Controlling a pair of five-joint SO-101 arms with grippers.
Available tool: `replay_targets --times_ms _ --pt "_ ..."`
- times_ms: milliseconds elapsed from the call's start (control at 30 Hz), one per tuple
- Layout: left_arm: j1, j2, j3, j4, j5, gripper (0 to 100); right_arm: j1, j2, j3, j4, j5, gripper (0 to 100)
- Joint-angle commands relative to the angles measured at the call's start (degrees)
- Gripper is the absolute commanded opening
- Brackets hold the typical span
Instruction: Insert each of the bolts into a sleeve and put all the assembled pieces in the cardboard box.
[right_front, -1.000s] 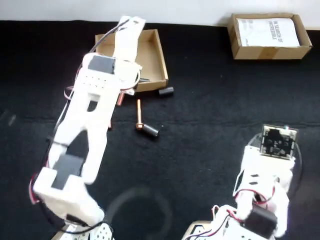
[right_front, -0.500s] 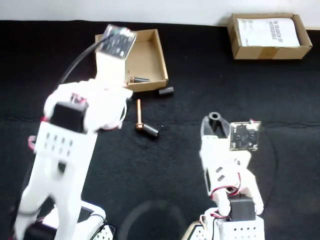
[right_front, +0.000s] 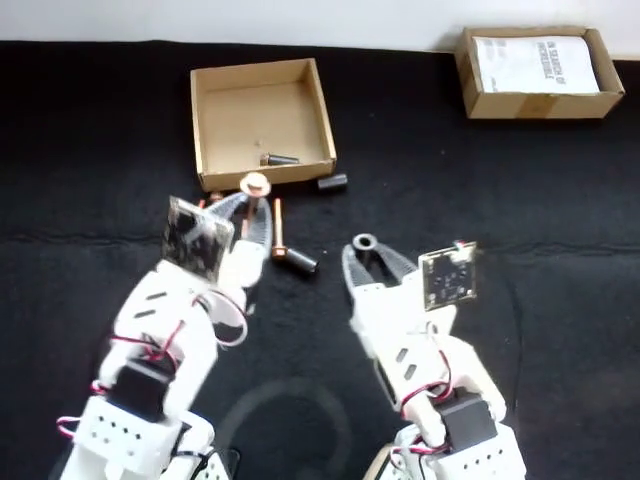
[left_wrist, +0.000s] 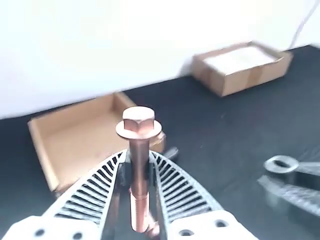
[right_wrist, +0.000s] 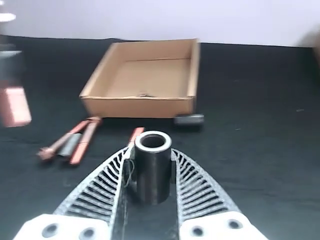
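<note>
Copper-coloured and standing upright, one bolt is pinched head-up between the fingers of your left gripper. In the high view it sits left of centre, just below the front wall of the cardboard box. Your right gripper is clamped on a dark sleeve with its bore facing up, near the middle of that view. Bolt and sleeve are near each other but apart, so this pair is not yet joined.

As for progress, you look to be early in the job. Only one dark piece lies inside the cardboard box, close to its front wall. It reads as a finished assembly, though you cannot be sure from here.

A good deal is left. A loose bolt lies on the black table below the box, with a spare sleeve just beside its head end. Another sleeve rests just outside the box's lower right corner. In the right wrist view a small cluster of bolts lies together at the left of the frame, in front of the box. Each of these needs pairing and dropping in.

A second box holding a sheet of paper sits in the upper right of the high view, well apart from the work.
</note>
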Motion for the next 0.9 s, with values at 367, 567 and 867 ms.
replay_targets --times_ms 367,567,867 --pt "8.5 11.8 -8.8 -15.2 6.9 1 -4.4 -0.6 10.5 -17.4 -0.9 0.7" --pt "8.9 24.0 -20.7 -11.1 15.5 1 -4.1 -0.6 13.4 -22.9 -0.9 0.7" --pt "9.2 29.9 -25.7 -6.3 20.7 1 -0.8 -0.6 13.8 -26.4 -0.9 0.7"
